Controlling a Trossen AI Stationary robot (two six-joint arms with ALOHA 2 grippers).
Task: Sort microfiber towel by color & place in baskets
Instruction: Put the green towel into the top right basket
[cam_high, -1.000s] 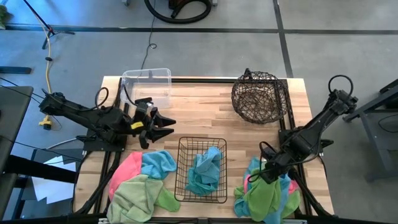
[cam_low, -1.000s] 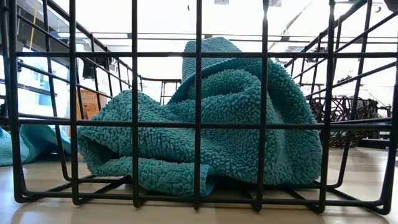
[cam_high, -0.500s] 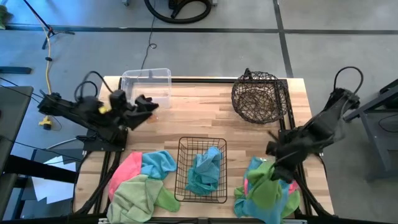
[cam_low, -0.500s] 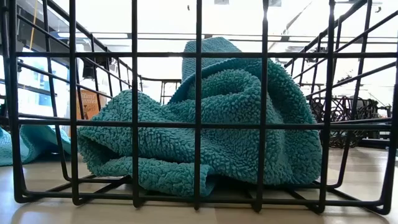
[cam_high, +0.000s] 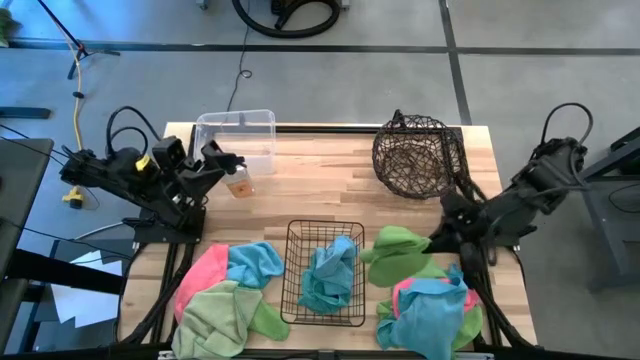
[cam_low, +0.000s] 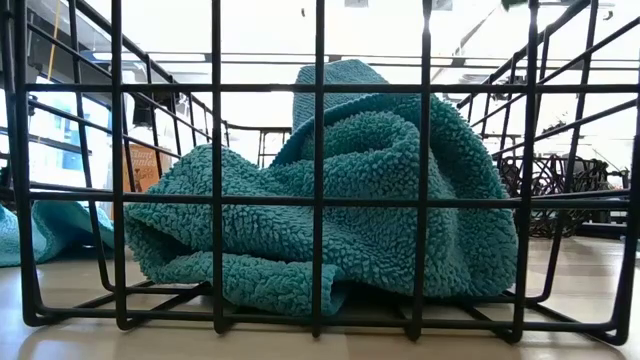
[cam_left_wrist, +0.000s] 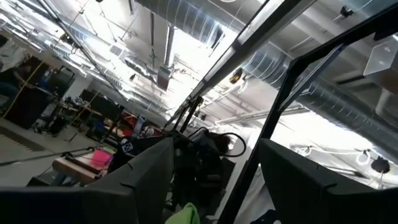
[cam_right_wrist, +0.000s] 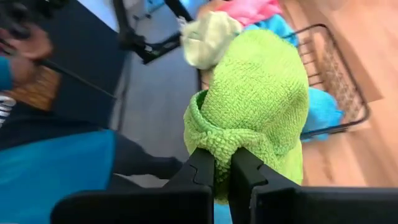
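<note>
My right gripper (cam_high: 438, 243) is shut on a lime green towel (cam_high: 395, 255), which is raised beside the right pile of blue, pink and green towels (cam_high: 432, 312). The towel also shows in the right wrist view (cam_right_wrist: 261, 106). My left gripper (cam_high: 232, 163) is open and empty near the clear tub (cam_high: 237, 140), pointing up at the ceiling (cam_left_wrist: 217, 180). A light blue towel (cam_high: 330, 272) lies in the black wire-grid basket (cam_high: 290, 300). The round wire basket (cam_high: 415, 155) stands at the far right. A second pile of pink, blue and green towels (cam_high: 225, 295) lies at the near left. My right gripper pinches a bunched fold of the lime green towel (cam_right_wrist: 219, 146) between its two fingers. The fingers come from the table's right side. The rest of the towel bulges out beyond the fingertips toward the black basket, lifted off the pile.
The black wire-grid basket stands at the table's near middle, with bare wood (cam_high: 320, 190) behind it. In the right wrist view a person in a blue sleeve (cam_right_wrist: 56, 168) shows beyond the table's near edge.
My right gripper has gone up from the right pile, drawing the lime green towel off it; the towel has swung out toward the black basket. My left gripper has drawn back toward the table's far left corner and tipped upward.
</note>
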